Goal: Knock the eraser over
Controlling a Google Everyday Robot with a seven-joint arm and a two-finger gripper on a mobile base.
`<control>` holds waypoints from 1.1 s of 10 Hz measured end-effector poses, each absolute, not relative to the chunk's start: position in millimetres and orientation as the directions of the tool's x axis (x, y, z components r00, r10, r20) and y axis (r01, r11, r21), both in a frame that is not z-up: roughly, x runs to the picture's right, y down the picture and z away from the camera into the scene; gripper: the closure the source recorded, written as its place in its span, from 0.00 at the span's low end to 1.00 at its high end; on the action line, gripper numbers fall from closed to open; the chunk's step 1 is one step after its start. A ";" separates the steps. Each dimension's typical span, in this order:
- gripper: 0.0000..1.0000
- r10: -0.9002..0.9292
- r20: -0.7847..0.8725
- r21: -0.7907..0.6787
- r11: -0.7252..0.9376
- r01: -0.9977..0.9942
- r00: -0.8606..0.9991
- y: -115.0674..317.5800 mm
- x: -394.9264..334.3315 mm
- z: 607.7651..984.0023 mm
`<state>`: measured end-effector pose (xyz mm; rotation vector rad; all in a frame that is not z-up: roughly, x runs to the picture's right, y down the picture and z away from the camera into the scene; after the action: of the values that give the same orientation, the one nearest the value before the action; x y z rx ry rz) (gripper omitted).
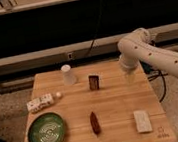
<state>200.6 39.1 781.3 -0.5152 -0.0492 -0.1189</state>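
Observation:
The eraser (94,82), a small dark slab, stands upright on the wooden table (112,102), just right of the upturned white cup (68,74). My gripper (129,76) hangs from the white arm over the table's back right part, to the right of the eraser with a clear gap between them. The arm's wrist and elbow reach in from the right edge of the view.
A green plate (46,132) lies at the front left. A white box-like item (40,102) lies left of centre. A reddish-brown pointed object (94,121) lies at front centre. A white flat block (142,120) lies at front right. A dark shelf runs behind the table.

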 end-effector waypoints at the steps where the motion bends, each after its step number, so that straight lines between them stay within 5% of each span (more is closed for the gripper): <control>1: 0.20 -0.102 0.080 -0.489 0.863 0.128 0.992 39.2 201.2 783.6; 3: 0.22 -0.103 0.088 -0.491 0.861 0.133 0.991 42.6 202.2 791.6; 5: 0.35 -0.106 0.103 -0.492 0.859 0.143 0.989 41.7 191.5 797.1; 11: 0.95 -0.112 0.155 -0.497 0.850 0.175 0.982 45.7 165.4 820.4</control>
<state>165.4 45.7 820.4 -0.5346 -0.1221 -0.1517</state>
